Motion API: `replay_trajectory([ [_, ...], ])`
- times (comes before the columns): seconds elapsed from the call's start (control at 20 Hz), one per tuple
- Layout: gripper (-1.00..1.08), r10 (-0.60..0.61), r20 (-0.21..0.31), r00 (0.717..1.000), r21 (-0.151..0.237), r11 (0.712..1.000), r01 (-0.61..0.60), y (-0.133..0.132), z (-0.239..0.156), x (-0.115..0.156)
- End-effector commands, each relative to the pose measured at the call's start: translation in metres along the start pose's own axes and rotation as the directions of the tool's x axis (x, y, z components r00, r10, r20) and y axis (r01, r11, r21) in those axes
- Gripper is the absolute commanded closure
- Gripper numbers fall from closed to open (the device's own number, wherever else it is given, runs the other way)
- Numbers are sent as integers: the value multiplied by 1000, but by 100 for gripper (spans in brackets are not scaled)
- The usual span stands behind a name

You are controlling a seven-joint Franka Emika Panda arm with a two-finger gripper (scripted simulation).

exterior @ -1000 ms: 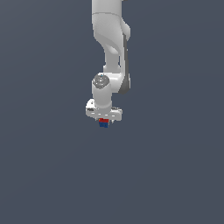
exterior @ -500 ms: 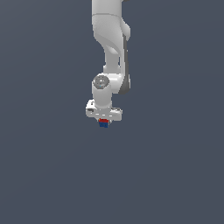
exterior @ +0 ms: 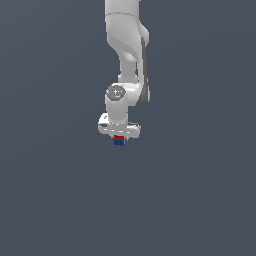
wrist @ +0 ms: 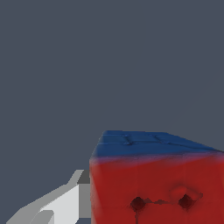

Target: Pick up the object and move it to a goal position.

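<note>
The white gripper (exterior: 119, 136) is clenched on the red-and-blue object (exterior: 118, 140), which hangs directly beneath it, red half tucked against the palm, blue end pointing down.

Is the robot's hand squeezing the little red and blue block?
Yes. The block sits in the white gripper, with a finger against its side.

The object (wrist: 153, 179) looks matt and pitted (arm (exterior: 125, 45) smooth, glossy).
</note>
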State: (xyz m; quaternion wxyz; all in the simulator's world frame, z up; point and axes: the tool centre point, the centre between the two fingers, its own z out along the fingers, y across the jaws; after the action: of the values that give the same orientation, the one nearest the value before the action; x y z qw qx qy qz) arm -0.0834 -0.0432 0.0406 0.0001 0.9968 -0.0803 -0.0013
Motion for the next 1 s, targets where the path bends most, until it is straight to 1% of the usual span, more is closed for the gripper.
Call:
replay_trajectory([
  [0.0, 108, 0, -3, 1000, 0, 1000, 0, -3, -8, 5],
  [0.4, 108, 0, -2, 1000, 0, 1000, 0, -20, -51, 27],
  [0.95, 108, 0, -2, 1000, -1, 1000, 0, -55, -143, 76],
])
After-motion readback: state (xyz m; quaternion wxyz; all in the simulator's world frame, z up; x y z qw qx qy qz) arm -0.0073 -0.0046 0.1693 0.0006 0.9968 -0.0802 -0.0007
